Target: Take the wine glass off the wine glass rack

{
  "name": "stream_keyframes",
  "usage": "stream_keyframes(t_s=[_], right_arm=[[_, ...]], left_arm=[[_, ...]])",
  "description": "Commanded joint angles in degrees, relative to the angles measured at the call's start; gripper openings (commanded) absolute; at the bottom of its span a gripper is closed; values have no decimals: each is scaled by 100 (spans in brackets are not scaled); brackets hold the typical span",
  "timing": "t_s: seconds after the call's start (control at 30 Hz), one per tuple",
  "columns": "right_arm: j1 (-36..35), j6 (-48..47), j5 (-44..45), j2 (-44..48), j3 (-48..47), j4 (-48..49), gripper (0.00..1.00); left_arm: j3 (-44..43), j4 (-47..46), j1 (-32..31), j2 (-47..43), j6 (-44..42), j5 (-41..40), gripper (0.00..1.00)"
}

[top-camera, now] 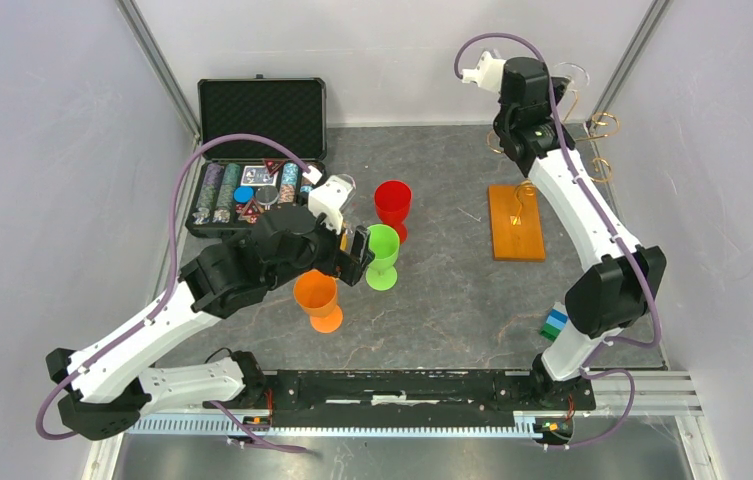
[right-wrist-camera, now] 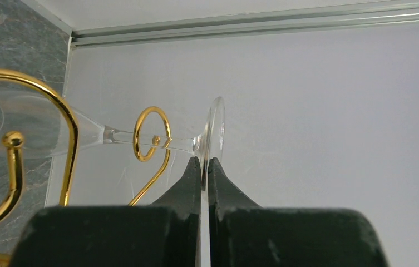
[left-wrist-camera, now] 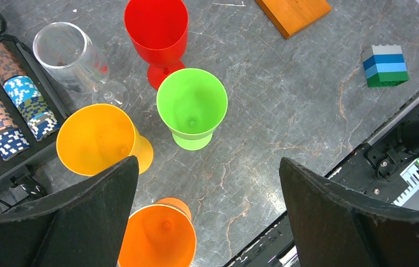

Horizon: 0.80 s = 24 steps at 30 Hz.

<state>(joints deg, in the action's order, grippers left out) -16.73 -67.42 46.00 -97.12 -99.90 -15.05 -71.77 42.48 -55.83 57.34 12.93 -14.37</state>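
Note:
The gold wire wine glass rack stands on its orange-brown wooden base at the back right. A clear wine glass lies sideways with its stem through a curled gold arm. Its round foot shows in the top view. My right gripper is shut on the edge of that foot, up at the rack's top. My left gripper is open and empty, hovering over a group of cups left of centre.
Red, green, yellow-orange and orange plastic goblets and another clear glass stand under my left arm. An open black chip case is at the back left. A blue-green block stack sits front right.

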Motion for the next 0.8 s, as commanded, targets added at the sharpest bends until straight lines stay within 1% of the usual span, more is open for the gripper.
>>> stream_keyframes(t_s=[0.0, 0.4, 0.53, 0.63, 0.77], right_arm=[[11, -251, 457, 213, 45, 668, 0], [258, -169, 367, -167, -82, 1160, 0], [302, -219, 486, -227, -99, 1332, 0], [299, -175, 476, -167, -103, 1184, 0], [268, 83, 318, 70, -130, 518, 0]], left_arm=[[27, -293, 28, -127, -54, 93, 100], [-12, -260, 20, -58, -133, 31, 100], [-43, -244, 21, -15, -150, 30, 100], [-70, -240, 20, -15, -142, 24, 100], [-48, -257, 23, -13, -124, 24, 100]])
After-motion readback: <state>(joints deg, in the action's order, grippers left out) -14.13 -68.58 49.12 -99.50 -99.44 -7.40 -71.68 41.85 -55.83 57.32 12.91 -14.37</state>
